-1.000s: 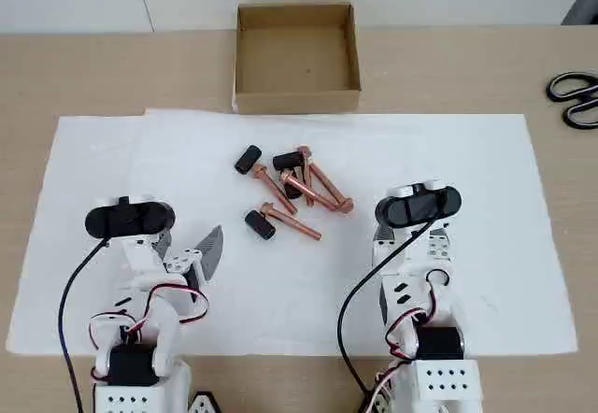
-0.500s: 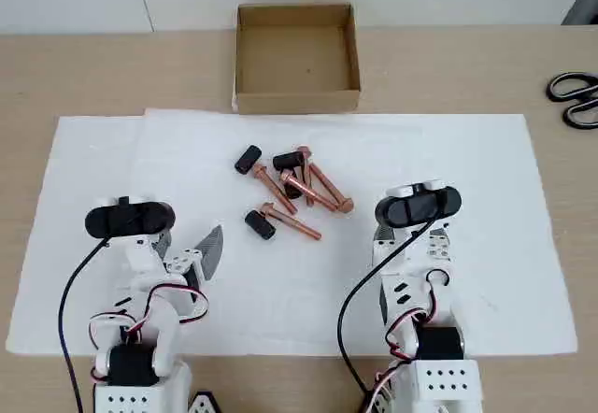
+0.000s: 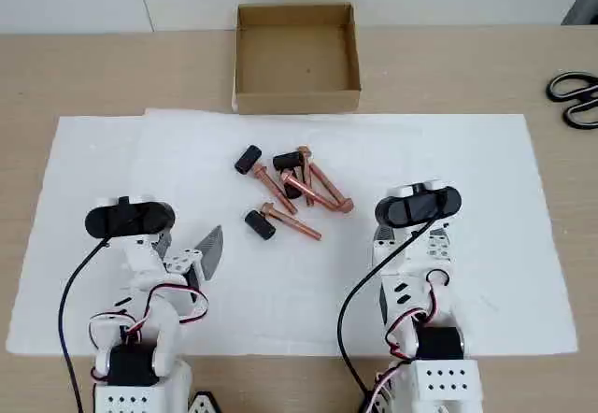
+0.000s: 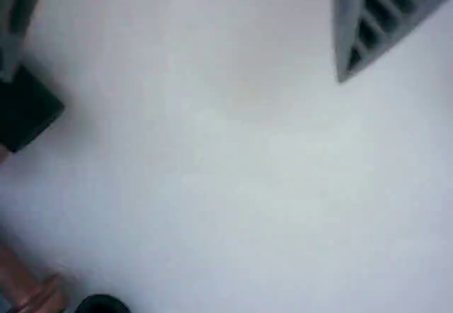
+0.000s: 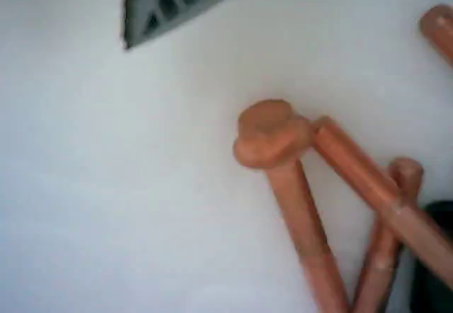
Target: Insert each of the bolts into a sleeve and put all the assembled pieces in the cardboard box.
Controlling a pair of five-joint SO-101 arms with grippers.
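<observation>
Lying in a loose heap on the white paper sheet [image 3: 467, 151], the copper-coloured headed bolts [image 3: 304, 189] cross one another among short black cylindrical sleeves [image 3: 248, 160], well short of the open brown cardboard box [image 3: 297, 56]. The left gripper [image 3: 187, 245] hangs beside them, spread wide and holding nothing. I cannot tell whether the right gripper [image 3: 411, 237] is open.

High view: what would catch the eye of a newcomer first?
First, the loose heap of copper bolts and black sleeves in the middle of the white sheet. Behind it, on the bare table, the cardboard box stands empty. The left arm and the right arm stand at the near edge.
</observation>
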